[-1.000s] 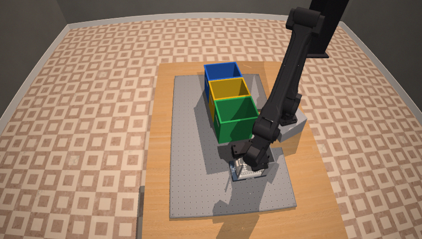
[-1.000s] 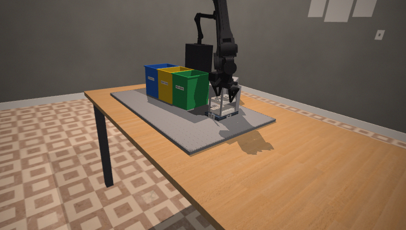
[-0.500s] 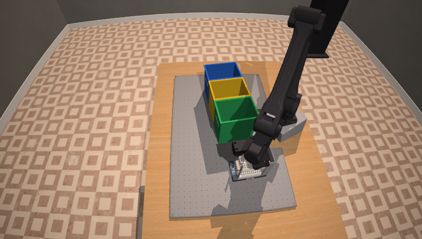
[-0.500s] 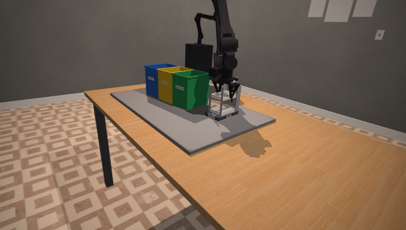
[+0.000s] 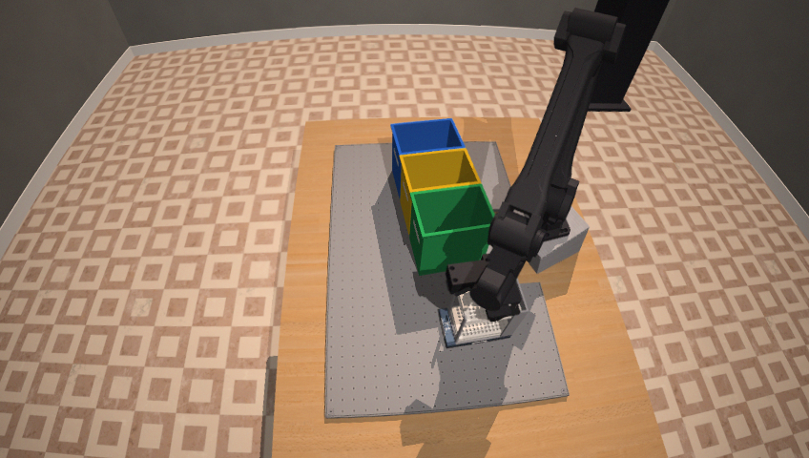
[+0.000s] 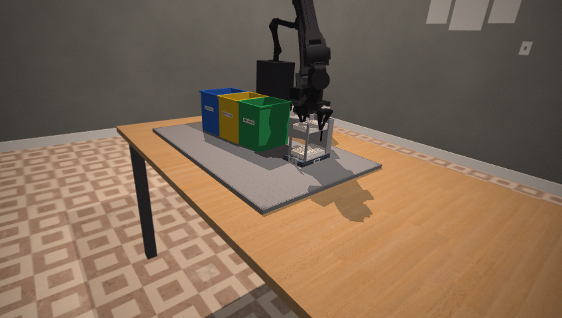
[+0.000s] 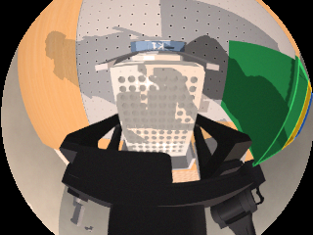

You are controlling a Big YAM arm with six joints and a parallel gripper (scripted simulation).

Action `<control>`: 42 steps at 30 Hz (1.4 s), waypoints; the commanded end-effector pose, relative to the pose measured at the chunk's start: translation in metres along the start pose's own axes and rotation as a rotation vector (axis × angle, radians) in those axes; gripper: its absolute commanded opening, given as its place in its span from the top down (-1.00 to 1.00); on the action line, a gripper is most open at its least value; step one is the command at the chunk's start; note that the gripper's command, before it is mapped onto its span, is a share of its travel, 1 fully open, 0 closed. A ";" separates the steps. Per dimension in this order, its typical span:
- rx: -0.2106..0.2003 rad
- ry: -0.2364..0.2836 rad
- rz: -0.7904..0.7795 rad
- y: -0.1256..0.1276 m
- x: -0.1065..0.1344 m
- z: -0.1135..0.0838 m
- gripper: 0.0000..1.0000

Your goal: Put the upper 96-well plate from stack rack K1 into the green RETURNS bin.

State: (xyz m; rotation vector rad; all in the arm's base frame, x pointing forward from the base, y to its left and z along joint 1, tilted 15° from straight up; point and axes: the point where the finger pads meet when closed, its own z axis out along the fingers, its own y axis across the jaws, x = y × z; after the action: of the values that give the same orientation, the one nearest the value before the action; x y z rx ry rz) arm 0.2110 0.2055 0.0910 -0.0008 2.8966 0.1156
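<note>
- Bins stand in a touching row on the grey perforated mat (image 6: 252,185) that lies on the worktop (image 6: 413,236): the blue bin (image 6: 211,112) at the left end in the exterior view, then the yellow bin (image 6: 229,118), then the green bin (image 6: 260,126), the RETURNS one by its colour. All three are upright, and the green bin looks to have nothing in it yet.
- Rack K1 (image 6: 330,130) stands just right of the green bin, near it but apart. The lower plate (image 6: 309,151) lies on its bottom level.
- Upper plate (image 6: 305,126) sits at the top of the rack, level with the post tops; it has cleared its shelf.
- End effector (image 6: 313,118) reaches down from above and is clenched on the upper plate, fingers wide across it; the wrist view shows the white well grid (image 7: 156,108) between the dark fingers.
- Progress, as I judge it: the grasp is made and the lift is well under way. Carrying the plate across to the green bin, lowering it fully inside, and releasing it are all left.
</note>
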 end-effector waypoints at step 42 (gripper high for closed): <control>-0.048 -0.042 0.008 0.015 -0.013 -0.091 1.00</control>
State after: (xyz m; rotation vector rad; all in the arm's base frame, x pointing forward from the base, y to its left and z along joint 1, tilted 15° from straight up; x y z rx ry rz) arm 0.1938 0.1995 0.1496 -0.0096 2.9011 0.1124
